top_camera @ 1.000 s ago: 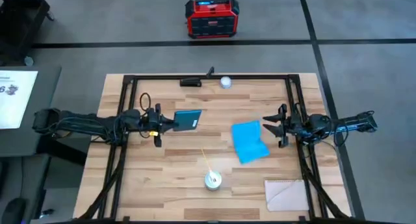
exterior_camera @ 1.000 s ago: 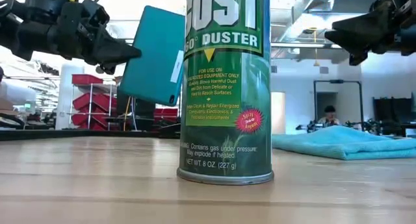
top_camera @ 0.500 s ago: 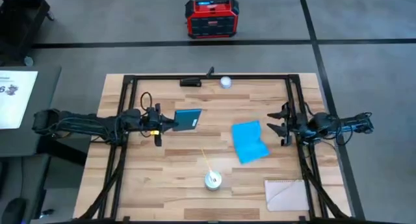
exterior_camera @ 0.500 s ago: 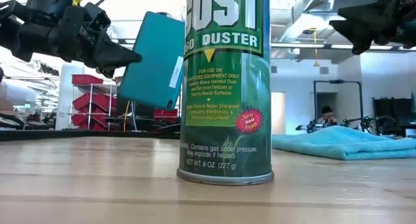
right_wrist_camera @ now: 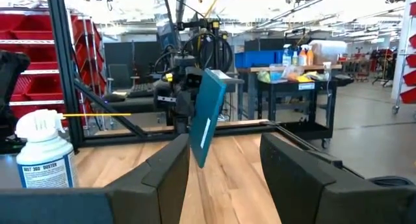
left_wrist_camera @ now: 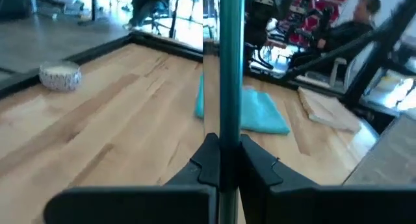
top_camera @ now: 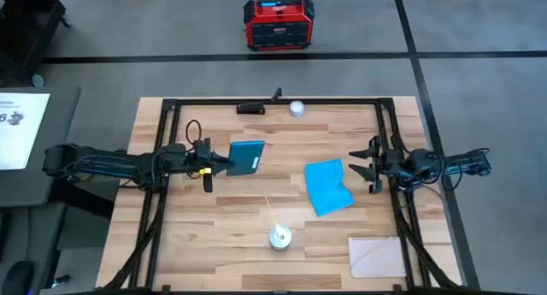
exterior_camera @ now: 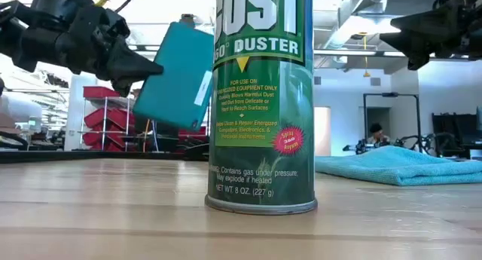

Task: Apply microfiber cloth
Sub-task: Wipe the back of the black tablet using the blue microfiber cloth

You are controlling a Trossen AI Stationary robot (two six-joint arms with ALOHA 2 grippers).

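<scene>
The microfiber cloth (top_camera: 327, 186) lies rumpled on the table right of centre, touched by neither gripper; it also shows in the low view (exterior_camera: 392, 166) and the left wrist view (left_wrist_camera: 257, 110). At centre left my left gripper (top_camera: 224, 161) is shut on a dark tablet with a teal back (top_camera: 247, 156), held up in the air (exterior_camera: 175, 75). My right gripper (top_camera: 363, 167) hangs open just right of the cloth and well above it (exterior_camera: 399, 38), with nothing between its fingers (right_wrist_camera: 224, 146). My left gripper pinches the tablet's edge nearest the table's left (left_wrist_camera: 224, 146) between its two fingers (left_wrist_camera: 208, 162). The fingers come level from the table's left. The tablet is lifted clear of the table and tilted, its teal back facing up and toward the near edge.
A green duster can (top_camera: 279, 236) stands near the front middle, filling the low view (exterior_camera: 262, 102). A pale beige sheet (top_camera: 376, 256) lies at the front right. A small white round thing (top_camera: 297, 108) and a black item (top_camera: 250, 109) sit at the far edge.
My left gripper has rolled slightly, tipping the tablet further over while keeping hold; the tablet stays clear of the table. My right gripper has risen a little above the cloth and stays open.
</scene>
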